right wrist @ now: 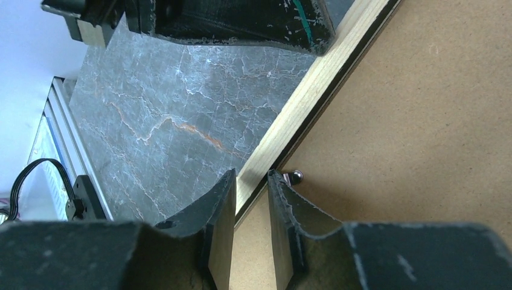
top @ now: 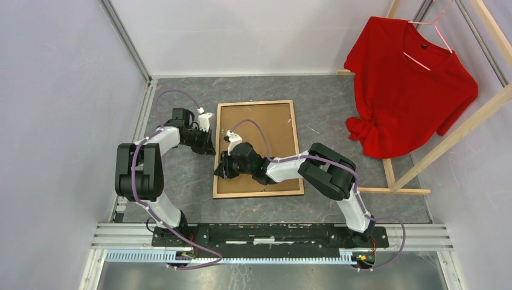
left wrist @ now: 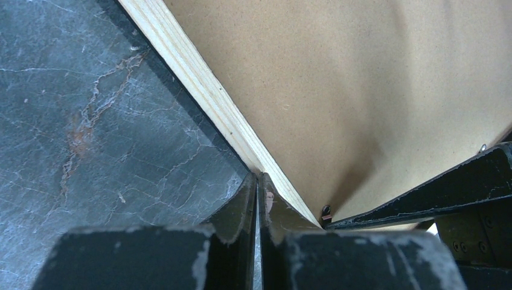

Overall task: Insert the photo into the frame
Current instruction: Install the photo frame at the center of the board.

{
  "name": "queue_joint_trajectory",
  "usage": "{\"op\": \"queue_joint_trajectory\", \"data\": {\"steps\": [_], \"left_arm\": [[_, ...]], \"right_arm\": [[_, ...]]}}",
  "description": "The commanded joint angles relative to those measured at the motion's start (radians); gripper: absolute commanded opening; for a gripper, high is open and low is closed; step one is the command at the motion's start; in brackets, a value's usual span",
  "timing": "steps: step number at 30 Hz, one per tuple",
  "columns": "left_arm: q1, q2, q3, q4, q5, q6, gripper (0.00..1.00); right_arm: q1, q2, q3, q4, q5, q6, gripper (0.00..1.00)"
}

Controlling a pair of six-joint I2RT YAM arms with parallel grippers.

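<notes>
A: Top view. Where's the frame?

B: The frame (top: 259,194) lies flat on the marble table (top: 338,109) with its wood back up. The backing board (top: 272,130) sits inside it. The left gripper (top: 208,138) is at the frame's left rail, upper half. The right gripper (top: 221,169) is on that rail too, nearer the frame's lower-left corner. A red shirt (top: 410,84) hangs on a wooden rack (top: 459,130), well to the right of the frame.

A: Left wrist?

B: The left gripper (left wrist: 257,181) has its tips at the outer edge of the frame's wood rail (left wrist: 199,90). Its fingers are clenched, with only a sliver between them and nothing in it. A small metal tab (left wrist: 326,211) sits on the board just inside the rail.

A: Right wrist?

B: The right gripper (right wrist: 250,193) is over the frame's rail (right wrist: 314,84) with its fingers parted. One finger is on the table side and the other is over the board (right wrist: 422,151), with the rail's inner edge in the gap. I can't tell if the pads touch wood. The tab (right wrist: 296,176) is just inside the rail, beside the board-side finger.
</notes>
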Motion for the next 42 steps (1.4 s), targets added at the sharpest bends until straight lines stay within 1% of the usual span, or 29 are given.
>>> {"op": "queue_joint_trajectory", "data": {"steps": [1,6,9,11,12,14,17,18,20,23,26,28,31,34,37,38,39,42], "left_arm": [[-0.004,0.016,-0.029,0.031,-0.027,0.023,0.08],[-0.003,0.016,-0.022,0.029,-0.026,0.022,0.08],[-0.001,0.016,0.000,0.021,-0.026,0.016,0.08],[0.004,0.013,0.022,0.022,-0.026,0.006,0.10],[0.007,0.013,0.034,0.023,-0.026,-0.002,0.12],[0.013,0.014,0.059,0.033,-0.030,-0.021,0.22],[0.016,0.024,0.093,0.051,-0.030,-0.051,0.36],[0.016,0.032,0.101,0.058,-0.025,-0.062,0.39],[0.016,0.056,0.124,0.068,-0.006,-0.086,0.42],[0.016,0.110,0.159,0.075,0.010,-0.113,0.42],[0.016,0.154,0.185,0.080,0.029,-0.133,0.41],[0.016,0.174,0.193,0.088,0.034,-0.140,0.36],[0.016,0.197,0.201,0.091,0.042,-0.143,0.24],[0.016,0.203,0.195,0.091,0.060,-0.143,0.16],[0.016,0.204,0.181,0.096,0.067,-0.137,0.13],[0.016,0.205,0.178,0.096,0.068,-0.136,0.13],[0.042,0.207,0.173,0.096,0.068,-0.132,0.12],[0.048,0.211,0.164,0.096,0.073,-0.122,0.12]], "right_arm": [[0.003,0.035,0.024,0.017,0.046,-0.005,0.32],[-0.018,-0.014,0.004,0.038,0.025,-0.010,0.32],[-0.064,-0.086,-0.036,0.123,-0.045,0.010,0.37],[-0.100,-0.116,-0.043,0.156,-0.087,0.014,0.41],[-0.119,-0.127,-0.033,0.163,-0.113,0.015,0.45],[-0.157,-0.138,-0.021,0.181,-0.151,0.015,0.50],[-0.203,-0.134,0.007,0.175,-0.167,-0.006,0.52],[-0.221,-0.121,0.027,0.157,-0.169,-0.010,0.52],[-0.248,-0.084,0.069,0.136,-0.183,-0.014,0.53],[-0.278,-0.018,0.145,0.082,-0.175,-0.046,0.55],[-0.296,0.044,0.222,0.045,-0.186,-0.057,0.55],[-0.302,0.091,0.274,0.023,-0.195,-0.060,0.55],[-0.302,0.152,0.355,-0.004,-0.210,-0.061,0.54],[-0.301,0.209,0.414,-0.018,-0.217,-0.055,0.53],[-0.302,0.253,0.462,-0.027,-0.224,-0.046,0.53],[-0.301,0.266,0.474,-0.032,-0.226,-0.043,0.53],[-0.301,0.279,0.484,-0.036,-0.226,-0.043,0.53],[-0.302,0.296,0.496,-0.043,-0.221,-0.044,0.53]]}}
